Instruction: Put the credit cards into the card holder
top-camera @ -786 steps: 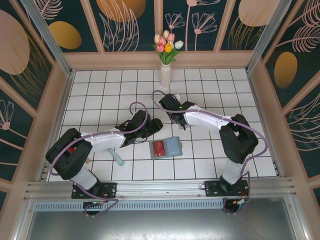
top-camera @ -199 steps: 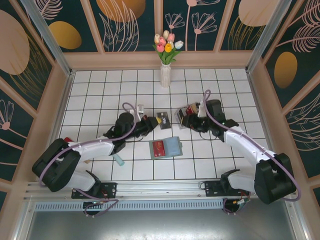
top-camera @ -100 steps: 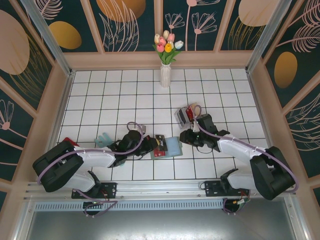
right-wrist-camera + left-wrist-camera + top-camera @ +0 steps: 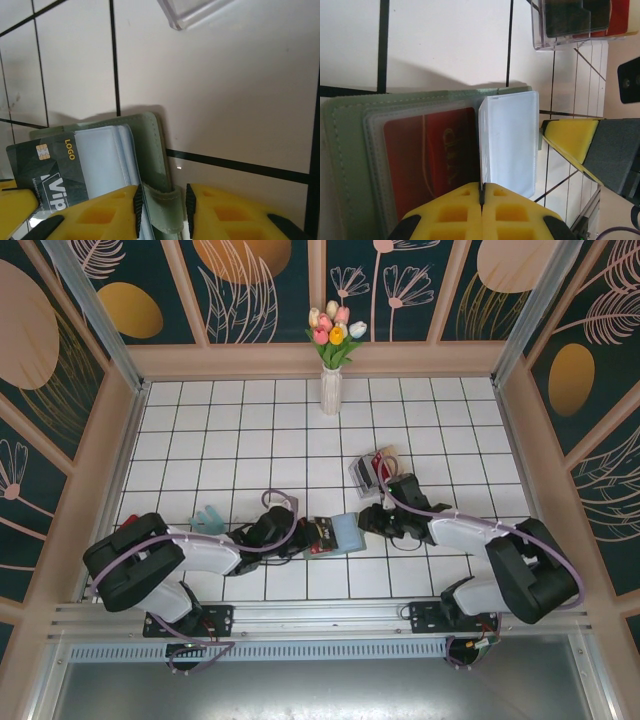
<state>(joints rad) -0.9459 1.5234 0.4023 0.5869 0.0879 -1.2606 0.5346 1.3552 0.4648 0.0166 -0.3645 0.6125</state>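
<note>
Step in hand: card insertion. The left gripper (image 4: 481,192), closed on 1 dark credit card (image 4: 50,170), holds it over the card holder (image 4: 150,135), open on the desk (image 4: 250,430). The right gripper (image 4: 161,200) is closing on the holder's strap. Next move: slide the card squarely into a pocket.

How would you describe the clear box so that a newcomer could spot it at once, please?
Start at the vase by the back wall and come toward the arms, slightly right. The clear box sits on the tiles just beyond the right gripper. Unlike the flat green wallet nearer the arms, it is see-through, with red showing inside.
</note>
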